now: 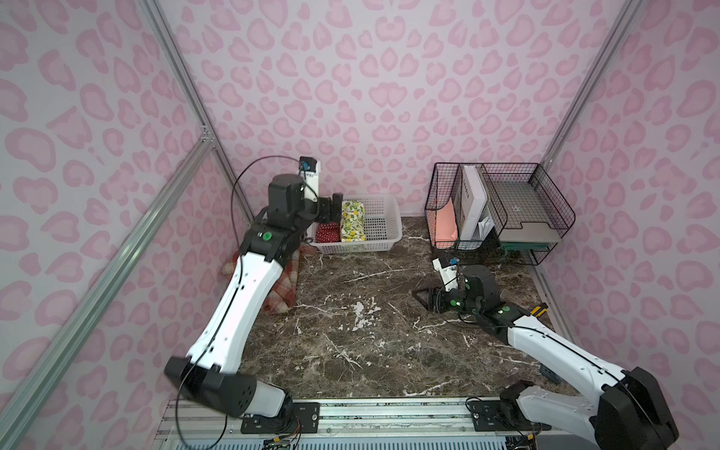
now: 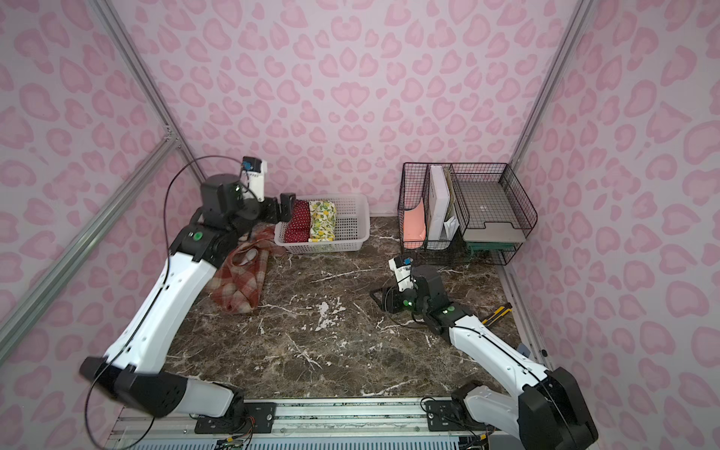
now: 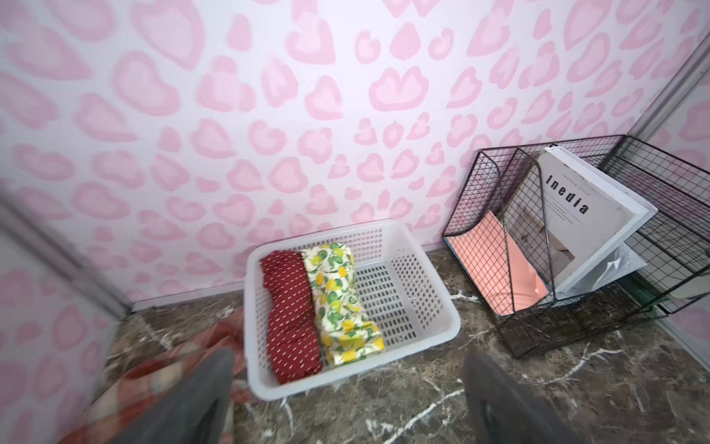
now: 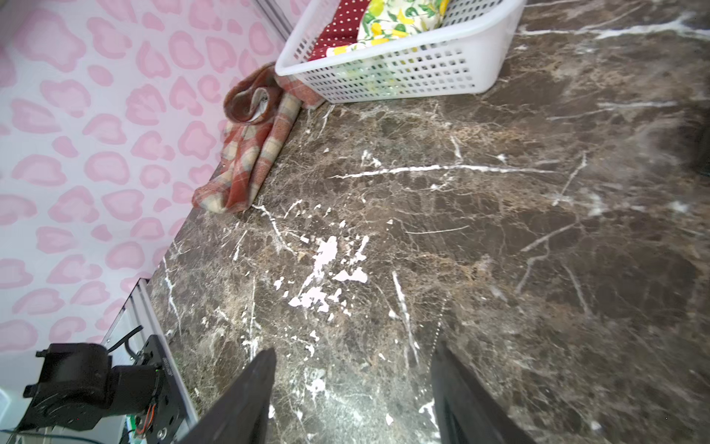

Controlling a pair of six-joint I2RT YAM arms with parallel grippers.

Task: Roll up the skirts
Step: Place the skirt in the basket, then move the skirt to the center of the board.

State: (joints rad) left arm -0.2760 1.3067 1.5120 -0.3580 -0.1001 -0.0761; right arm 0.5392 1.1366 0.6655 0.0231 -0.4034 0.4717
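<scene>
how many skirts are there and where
3. The red polka-dot skirt and the lemon-print skirt lie rolled side by side in the white basket; the plaid skirt lies bunched on the table beside it. None seems hidden.

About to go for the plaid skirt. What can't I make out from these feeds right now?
- Plaid skirt: left arm covers most of it in a top view; blurred and cut by the edge in the left wrist view.
- Red dotted skirt: left tool hides its far end in a top view.
- Yellow-black item by the right arm: too small to identify.
- Wire rack lower tier: shadowed under the upper tray.
</scene>
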